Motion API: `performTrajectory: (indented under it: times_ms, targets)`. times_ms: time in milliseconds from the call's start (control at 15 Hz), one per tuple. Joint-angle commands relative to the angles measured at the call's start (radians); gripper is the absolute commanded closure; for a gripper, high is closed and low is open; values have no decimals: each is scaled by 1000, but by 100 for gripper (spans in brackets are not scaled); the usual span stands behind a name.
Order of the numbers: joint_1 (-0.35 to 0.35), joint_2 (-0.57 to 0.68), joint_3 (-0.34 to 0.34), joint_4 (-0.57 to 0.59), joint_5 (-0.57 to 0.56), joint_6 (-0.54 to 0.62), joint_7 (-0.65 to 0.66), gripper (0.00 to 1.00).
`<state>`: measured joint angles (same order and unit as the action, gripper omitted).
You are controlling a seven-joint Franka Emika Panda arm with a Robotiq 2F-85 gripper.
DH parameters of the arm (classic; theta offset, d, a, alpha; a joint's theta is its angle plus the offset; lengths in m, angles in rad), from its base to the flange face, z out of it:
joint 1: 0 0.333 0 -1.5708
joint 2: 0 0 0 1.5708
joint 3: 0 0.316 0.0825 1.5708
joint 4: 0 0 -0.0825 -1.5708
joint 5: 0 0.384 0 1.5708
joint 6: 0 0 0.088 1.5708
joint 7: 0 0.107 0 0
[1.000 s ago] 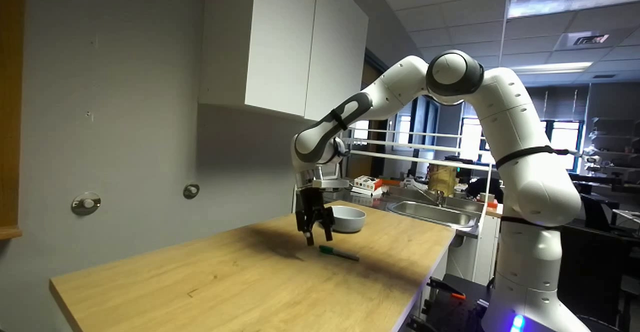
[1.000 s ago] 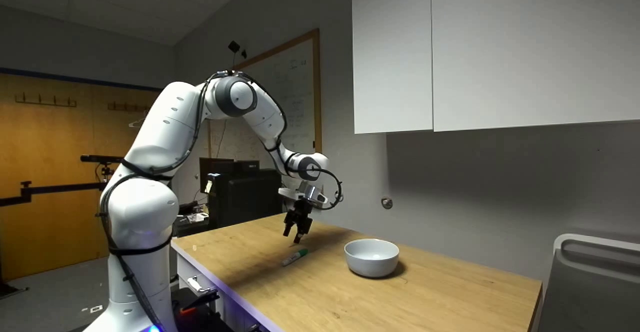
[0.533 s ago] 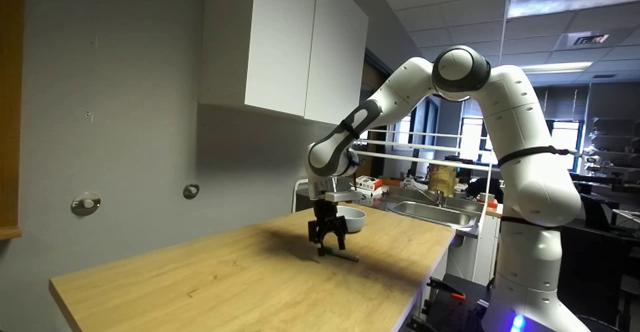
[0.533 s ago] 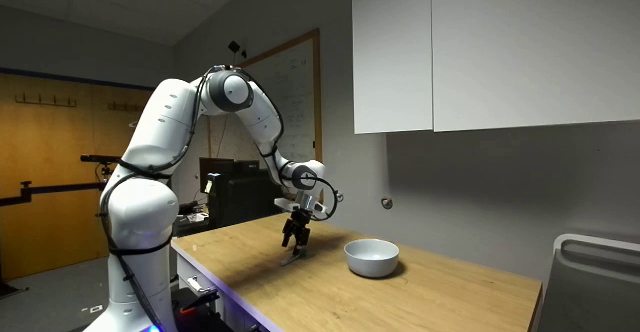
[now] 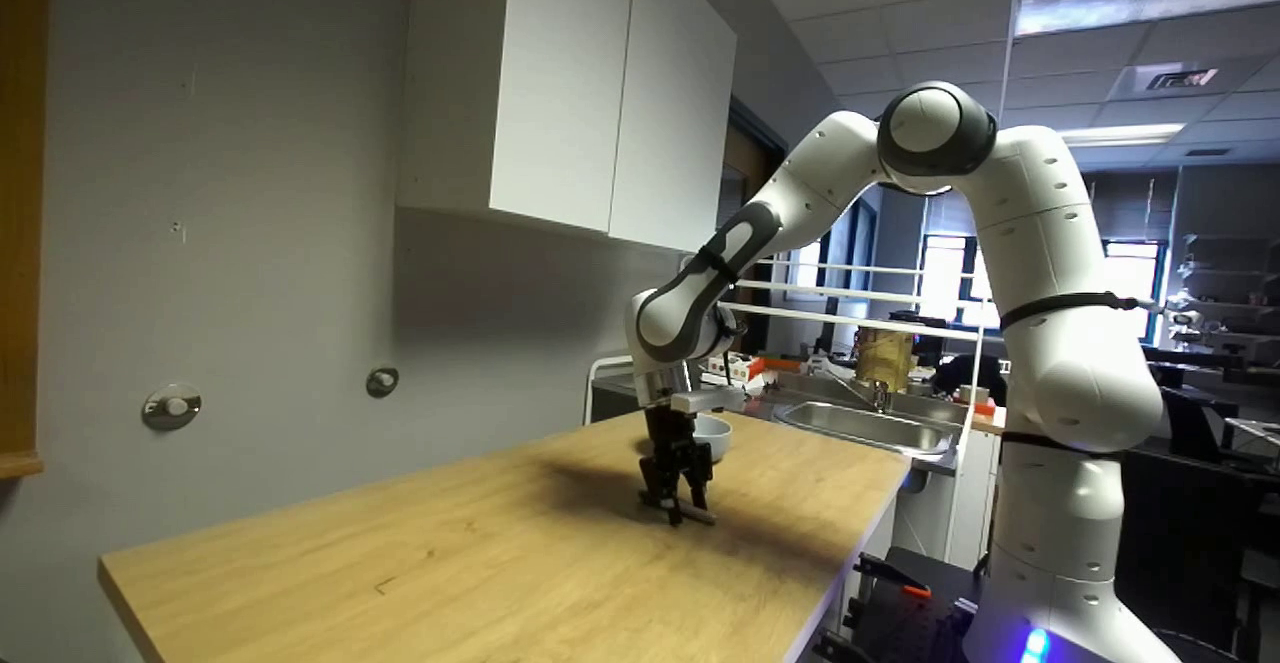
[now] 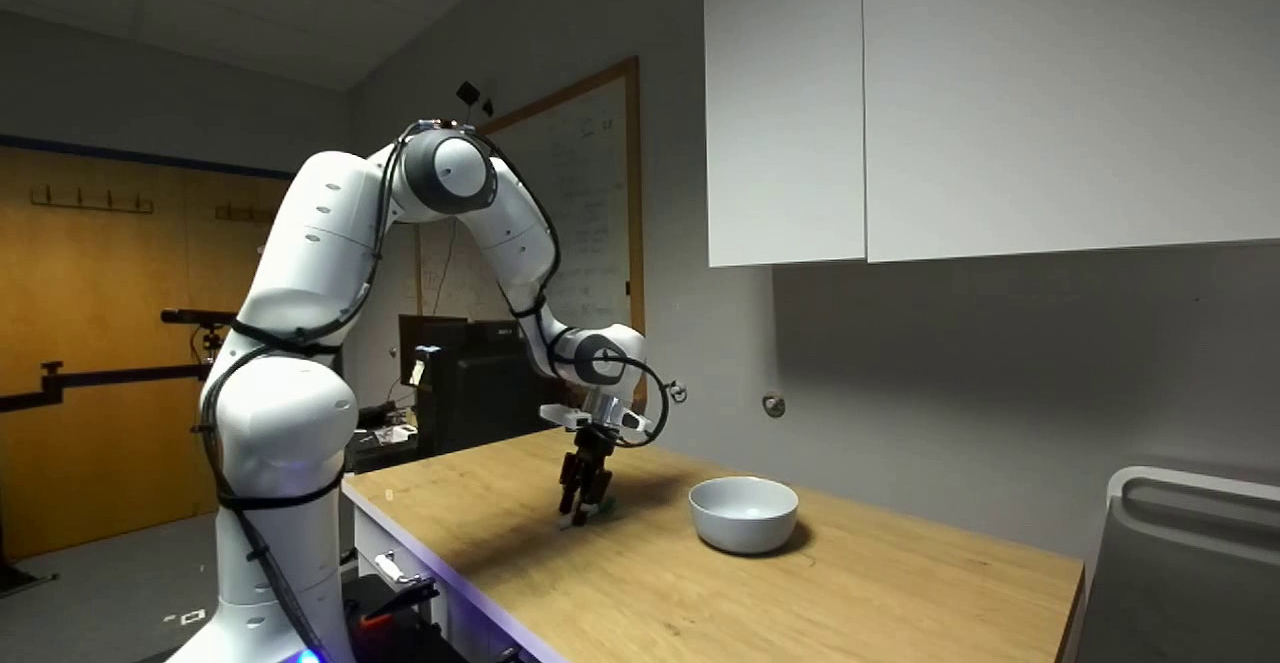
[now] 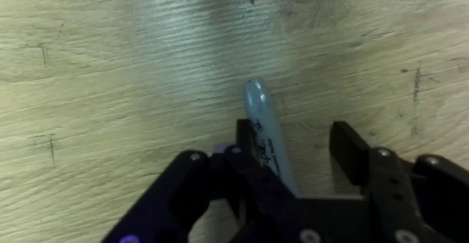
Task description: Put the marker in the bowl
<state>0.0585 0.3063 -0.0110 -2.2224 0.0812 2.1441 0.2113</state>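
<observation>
Down on the wooden worktop (image 5: 330, 583), the marker (image 7: 269, 133) is straddled by the gripper (image 7: 292, 135): jaws spread, one to either side of the barrel, nothing pinched yet! From the wrist view, the barrel is seen close beside the left jaw, though whether it is touched cannot be told, while a plain gap is left on the right. Further right in an exterior view, and apart from the gripper, the bowl (image 6: 743, 520) is set on the same wood. So the pick-up is judged to be the step in hand, the placing all to come. Next, the jaws need to be brought together squarely so that the barrel is not rolled aside; then the marker should be raised clear, carried across above the rim and released inside.
</observation>
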Motion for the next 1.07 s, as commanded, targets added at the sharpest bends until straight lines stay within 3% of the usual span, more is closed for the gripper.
performTrajectory:
  times_ms: [0, 133, 267, 467, 733, 1000]
  targets:
    - [11, -36, 1, -37, -26, 7, 46, 73]
    - [17, -38, 2, -33, -33, -3, 57, 86]
    - [24, -42, 5, -26, -39, -12, 68, 90]
    - [43, -63, 6, -20, -56, -26, 106, 86]
    - [83, -154, 14, -2, -160, -89, 178, 86]
    - [74, -284, 31, 18, -269, -129, 123, 86]
